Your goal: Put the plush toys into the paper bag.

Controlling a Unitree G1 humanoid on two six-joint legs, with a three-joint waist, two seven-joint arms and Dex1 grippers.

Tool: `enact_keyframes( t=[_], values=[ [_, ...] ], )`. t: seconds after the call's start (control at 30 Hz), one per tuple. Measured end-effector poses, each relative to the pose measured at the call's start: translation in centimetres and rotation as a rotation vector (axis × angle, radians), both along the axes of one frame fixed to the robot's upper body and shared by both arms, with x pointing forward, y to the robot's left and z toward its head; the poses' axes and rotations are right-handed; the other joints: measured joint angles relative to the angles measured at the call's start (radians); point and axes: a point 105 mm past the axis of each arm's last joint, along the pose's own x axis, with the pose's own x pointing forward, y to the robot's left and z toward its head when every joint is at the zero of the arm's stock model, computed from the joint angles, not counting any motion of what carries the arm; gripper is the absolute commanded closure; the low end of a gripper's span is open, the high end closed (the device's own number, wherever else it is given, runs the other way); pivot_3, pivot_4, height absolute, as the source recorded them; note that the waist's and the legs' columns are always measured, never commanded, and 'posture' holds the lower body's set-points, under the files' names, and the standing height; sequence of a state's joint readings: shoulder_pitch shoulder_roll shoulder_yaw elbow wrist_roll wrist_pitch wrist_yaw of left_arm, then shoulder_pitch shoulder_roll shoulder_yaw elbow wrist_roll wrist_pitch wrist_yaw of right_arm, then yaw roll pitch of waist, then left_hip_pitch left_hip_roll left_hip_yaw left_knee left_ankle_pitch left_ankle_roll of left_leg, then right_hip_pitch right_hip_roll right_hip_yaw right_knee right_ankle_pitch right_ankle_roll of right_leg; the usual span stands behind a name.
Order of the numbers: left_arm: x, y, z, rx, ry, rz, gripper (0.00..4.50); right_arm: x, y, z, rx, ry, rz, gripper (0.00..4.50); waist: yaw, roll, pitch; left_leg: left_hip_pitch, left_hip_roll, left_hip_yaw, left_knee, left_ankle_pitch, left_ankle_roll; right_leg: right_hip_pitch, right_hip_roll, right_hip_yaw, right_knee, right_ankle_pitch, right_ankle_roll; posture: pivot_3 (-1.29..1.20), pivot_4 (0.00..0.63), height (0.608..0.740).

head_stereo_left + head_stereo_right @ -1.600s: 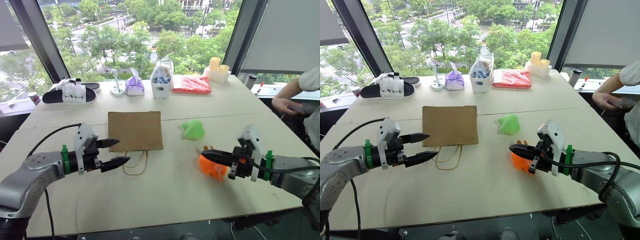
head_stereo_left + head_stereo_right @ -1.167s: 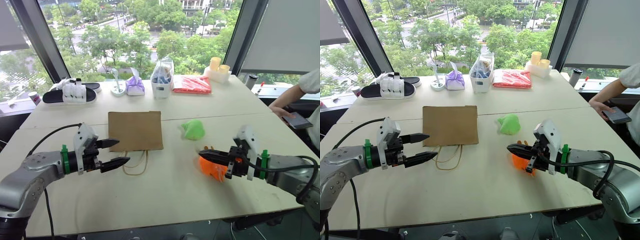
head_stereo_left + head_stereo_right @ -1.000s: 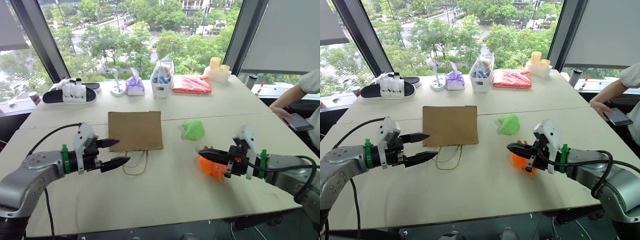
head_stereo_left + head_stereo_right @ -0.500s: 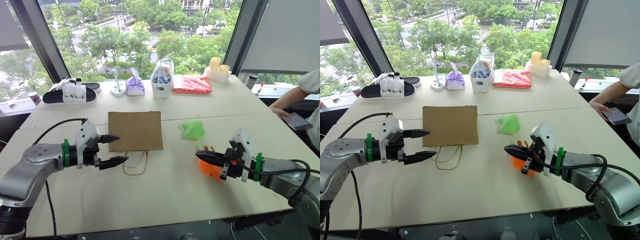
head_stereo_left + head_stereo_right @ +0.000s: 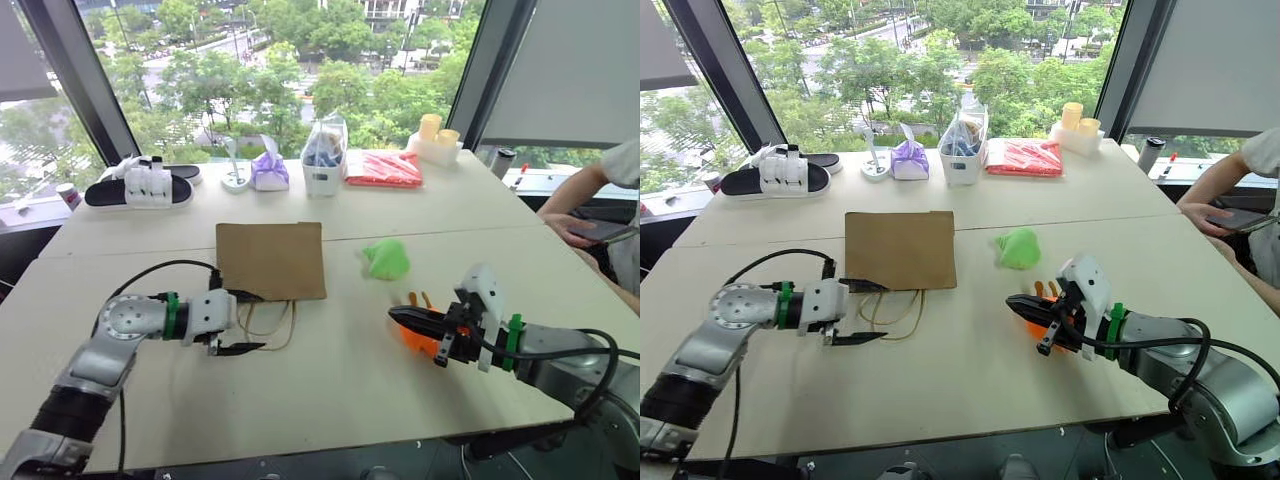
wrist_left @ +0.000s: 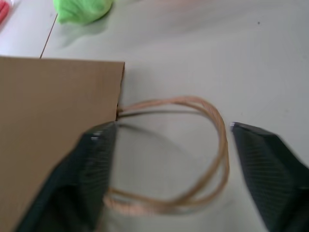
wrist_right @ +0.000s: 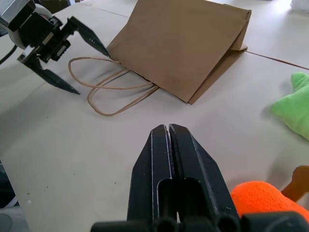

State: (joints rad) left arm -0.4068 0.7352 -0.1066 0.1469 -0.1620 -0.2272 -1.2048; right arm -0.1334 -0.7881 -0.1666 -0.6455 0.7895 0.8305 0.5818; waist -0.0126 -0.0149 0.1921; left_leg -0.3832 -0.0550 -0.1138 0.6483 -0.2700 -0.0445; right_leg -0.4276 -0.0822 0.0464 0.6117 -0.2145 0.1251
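Note:
The brown paper bag [image 5: 270, 260] lies flat on the table with its cord handles [image 6: 212, 145] towards me. My left gripper [image 5: 257, 322] is open just above the table, one finger on either side of the handle loops [image 5: 890, 310], close to the bag's mouth edge. The green plush toy [image 5: 387, 259] lies to the right of the bag. The orange plush toy [image 7: 263, 203] rests on the table beside and partly behind my right gripper [image 5: 392, 313], which is shut with nothing between its fingers and points left towards the bag.
Along the far edge by the window stand black-and-white sandals [image 5: 140, 188], a purple bundle [image 5: 269, 172], a clear bag with blue contents [image 5: 323, 160], a red packet [image 5: 384, 170] and yellow cups [image 5: 435, 135]. A person's arm [image 5: 590, 200] reaches in at the right.
My left gripper has dropped to the table, rolling at the wrist, so its fingers now straddle the bag's handles. The right gripper has hardly moved.

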Motion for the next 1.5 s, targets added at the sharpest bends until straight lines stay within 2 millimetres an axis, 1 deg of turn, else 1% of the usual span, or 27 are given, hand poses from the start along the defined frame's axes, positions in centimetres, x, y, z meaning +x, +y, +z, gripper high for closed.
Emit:
enact_keyframes(
  t=[0.07,0.1,0.13,0.17,0.27,0.3,0.37,0.43,0.5,0.57,0.6,0.67,0.8,0.87,0.97,1.0,1.1,1.13,1.23,1.3,1.37,1.43,1.5],
  values=[
    [0.3,-0.2,0.1,-0.012,-0.007,0.000,2.89,0.0,0.0,0.0,-0.001,0.001,-0.006,4.50,-0.001,0.000,0.000,0.000,0.000,0.000,0.000,0.000,0.000,0.000,0.000,0.000,0.000,0.000,0.000,0.00,0.150,0.740],
    [0.5,-0.3,0.2,-0.016,-0.014,0.000,3.31,0.0,0.0,-0.1,-0.001,0.003,-0.007,4.50,0.000,0.000,0.000,0.000,0.000,0.000,0.000,0.000,0.000,0.000,0.000,0.000,0.001,0.000,0.000,0.00,0.150,0.740],
    [0.6,-0.3,0.3,-0.019,-0.017,-0.001,3.96,0.0,0.1,-0.2,0.002,0.005,-0.007,4.50,0.000,0.000,0.000,0.000,0.000,0.000,0.000,0.000,0.000,0.000,0.000,0.000,0.001,0.000,0.000,0.00,0.150,0.740],
    [0.6,-0.4,0.4,-0.021,-0.019,-0.002,4.44,0.0,0.3,-0.3,0.006,0.009,-0.004,4.50,0.000,0.000,0.000,0.000,0.000,0.000,0.000,0.000,0.000,0.000,0.000,0.000,0.001,0.000,0.000,0.00,0.150,0.740],
    [0.8,-0.6,0.6,-0.042,0.003,0.007,4.44,0.2,1.0,-0.6,0.018,0.013,0.002,4.50,0.000,0.000,0.000,0.000,0.000,0.000,0.000,0.000,0.000,0.000,0.000,0.000,0.001,0.000,0.000,0.00,0.150,0.740],
    [1.1,-0.7,1.0,-0.073,0.031,0.023,4.44,0.5,1.5,-0.5,0.026,0.000,-0.004,4.50,0.000,0.000,0.000,0.000,0.000,0.000,0.000,0.000,0.000,0.000,0.001,0.000,0.001,0.000,0.000,0.00,0.150,0.740],
    [1.8,-1.7,2.9,-0.153,0.052,0.028,4.44,1.3,2.8,-0.6,0.058,-0.020,-0.009,4.50,-0.001,-0.001,0.000,0.000,0.000,-0.001,0.002,0.000,0.000,0.000,0.001,-0.001,0.002,0.000,0.000,0.00,0.150,0.740],
    [2.1,-2.9,5.9,-0.243,0.040,0.016,4.44,2.3,4.4,-1.2,0.086,-0.021,-0.020,4.50,-0.001,-0.001,0.000,0.000,0.000,-0.001,0.002,0.000,0.000,0.000,0.001,-0.001,0.002,0.000,0.000,0.00,0.150,0.740],
    [2.6,-3.3,8.3,-0.337,0.047,0.036,4.44,3.5,5.7,-2.1,0.108,-0.013,-0.051,4.50,-0.004,-0.001,0.000,0.000,-0.001,-0.001,0.002,0.000,0.000,0.000,0.001,-0.001,0.002,0.000,0.000,0.00,0.150,0.740],
    [2.7,-3.8,10.1,-0.411,0.062,0.039,4.44,4.6,7.1,-3.4,0.115,0.011,-0.076,4.50,-0.007,-0.001,0.000,0.001,-0.001,-0.001,0.001,0.000,0.000,-0.001,0.001,-0.001,0.003,0.000,0.000,0.00,0.150,0.740],
    [2.7,-4.0,10.5,-0.433,0.077,0.040,4.44,5.1,7.9,-4.0,0.117,0.019,-0.084,4.50,-0.009,-0.001,0.000,0.001,-0.001,-0.001,0.001,0.000,0.000,-0.001,0.001,-0.001,0.004,0.000,0.000,0.00,0.150,0.740],
    [2.7,-4.5,10.7,-0.468,0.118,0.046,4.44,6.4,9.1,-4.7,0.125,0.021,-0.114,4.50,-0.011,0.000,0.000,0.002,-0.001,-0.001,0.000,0.000,0.000,-0.002,0.001,0.000,0.005,0.001,0.000,0.00,0.150,0.740],
    [2.5,-5.2,11.4,-0.524,0.170,0.048,4.44,9.4,11.6,-5.1,0.140,-0.008,-0.174,4.50,-0.011,0.000,0.000,0.002,-0.001,-0.001,0.000,0.000,-0.001,-0.002,0.001,0.000,0.006,0.001,0.000,0.00,0.150,0.740],
    [2.4,-5.7,12.5,-0.575,0.182,0.041,4.44,11.4,13.2,-5.3,0.158,-0.028,-0.243,4.50,-0.016,0.000,0.000,0.002,-0.001,-0.001,-0.001,0.001,-0.002,-0.002,0.001,0.000,0.006,0.001,-0.001,0.00,0.150,0.740],
    [2.2,-6.7,14.0,-0.629,0.189,0.025,4.44,12.5,15.5,-6.3,0.160,-0.032,-0.276,4.50,-0.018,0.000,0.000,0.002,-0.001,-0.002,-0.002,0.001,-0.002,-0.002,0.001,0.000,0.007,0.001,-0.001,0.00,0.150,0.740],
    [2.3,-6.8,14.6,-0.653,0.191,0.030,4.44,12.6,15.8,-6.7,0.150,-0.032,-0.280,4.50,-0.017,0.000,0.000,0.002,-0.001,-0.002,-0.002,0.001,-0.002,-0.002,0.001,0.000,0.006,0.001,-0.001,0.00,0.150,0.740],
    [3.0,-6.6,17.5,-0.758,0.159,0.063,4.44,12.8,15.9,-8.7,0.102,-0.017,-0.289,4.50,-0.019,0.000,0.000,0.002,-0.002,-0.002,-0.001,0.001,-0.002,-0.003,0.001,0.000,0.006,0.001,-0.001,0.00,0.150,0.740],
    [3.2,-6.2,18.7,-0.797,0.137,0.080,4.44,12.8,15.9,-8.6,0.099,-0.030,-0.285,4.50,-0.024,0.000,0.000,0.002,-0.002,-0.002,-0.001,0.001,-0.002,-0.003,0.001,0.000,0.006,0.001,-0.001,0.00,0.150,0.740],
    [3.7,-5.5,21.3,-0.901,0.118,0.112,4.44,12.9,15.6,-8.5,0.069,-0.063,-0.274,4.50,-0.032,0.000,0.000,0.003,-0.002,-0.002,-0.002,0.002,-0.003,-0.003,0.001,0.000,0.007,0.001,-0.001,0.00,0.150,0.740],
    [4.2,-5.0,22.1,-0.953,0.120,0.150,4.44,13.0,15.2,-8.6,0.041,-0.085,-0.272,4.50,-0.033,0.000,0.000,0.003,-0.002,-0.002,-0.002,0.002,-0.003,-0.003,0.001,0.000,0.008,0.001,-0.001,0.00,0.150,0.740],
    [4.4,-4.7,22.3,-0.979,0.127,0.167,4.44,13.2,14.7,-8.6,0.015,-0.100,-0.274,4.50,-0.034,0.000,0.000,0.003,-0.002,-0.002,-0.002,0.002,-0.003,-0.003,0.002,0.000,0.008,0.001,-0.001,0.00,0.150,0.740],
    [4.5,-4.7,22.2,-0.978,0.137,0.172,4.44,13.3,14.3,-8.6,0.000,-0.113,-0.278,4.50,-0.034,0.000,0.000,0.003,-0.002,-0.002,-0.002,0.002,-0.003,-0.003,0.001,0.000,0.008,0.001,-0.001,0.00,0.150,0.740],
    [3.9,-4.7,21.3,-0.953,0.129,0.165,4.44,13.1,13.8,-8.5,-0.002,-0.115,-0.282,4.50,-0.033,0.000,0.000,0.004,-0.002,-0.002,-0.002,0.002,-0.003,-0.003,0.001,0.000,0.008,0.001,-0.001,0.00,0.150,0.740]
  ],
)
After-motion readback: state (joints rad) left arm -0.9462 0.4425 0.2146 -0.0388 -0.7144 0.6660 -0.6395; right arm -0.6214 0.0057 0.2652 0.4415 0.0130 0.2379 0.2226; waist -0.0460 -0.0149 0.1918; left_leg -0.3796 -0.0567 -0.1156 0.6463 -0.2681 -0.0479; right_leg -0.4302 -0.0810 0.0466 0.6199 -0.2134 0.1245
